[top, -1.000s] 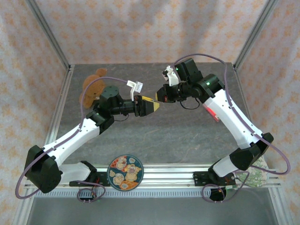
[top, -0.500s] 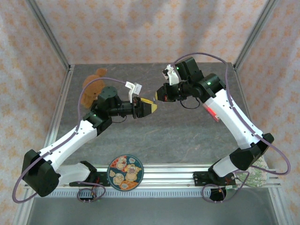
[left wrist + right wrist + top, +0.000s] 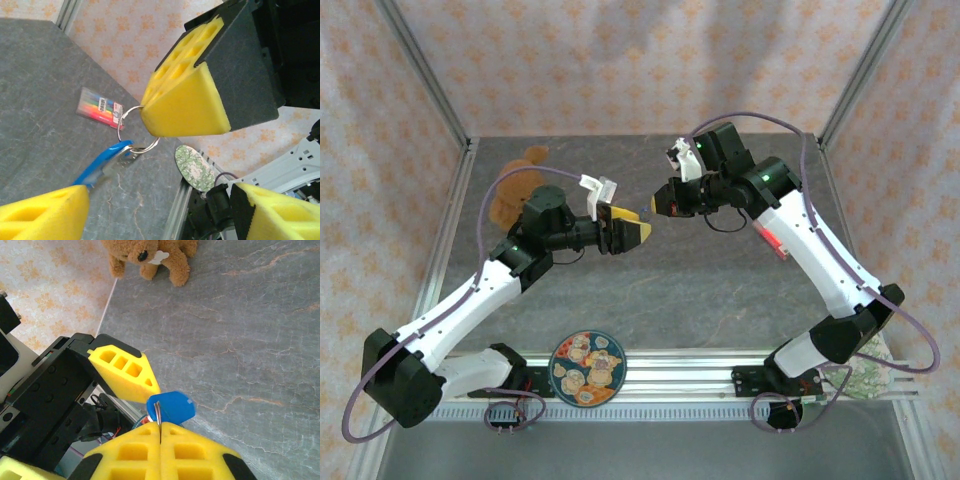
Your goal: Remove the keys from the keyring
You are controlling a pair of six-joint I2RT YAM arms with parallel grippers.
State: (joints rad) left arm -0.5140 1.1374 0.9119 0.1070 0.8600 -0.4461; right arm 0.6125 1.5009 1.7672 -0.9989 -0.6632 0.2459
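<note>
Keyring (image 3: 119,125) pinched in mid-air between the fully closed yellow fingers of the right gripper (image 3: 160,429), above the grey table (image 3: 720,290). Carries a blue-capped key (image 3: 106,166), dangling just under the pinch, clear of the tabletop. Left gripper (image 3: 636,230) facing it tip to tip, jaws spread wide, gripping nothing; one finger (image 3: 125,371) just beside the blue cap, contact impossible to tell. Teddy bear (image 3: 515,185) at the far left of the table, marker pack (image 3: 100,107) lying flat beyond the ring, patterned plate (image 3: 587,368) at the near edge.
</note>
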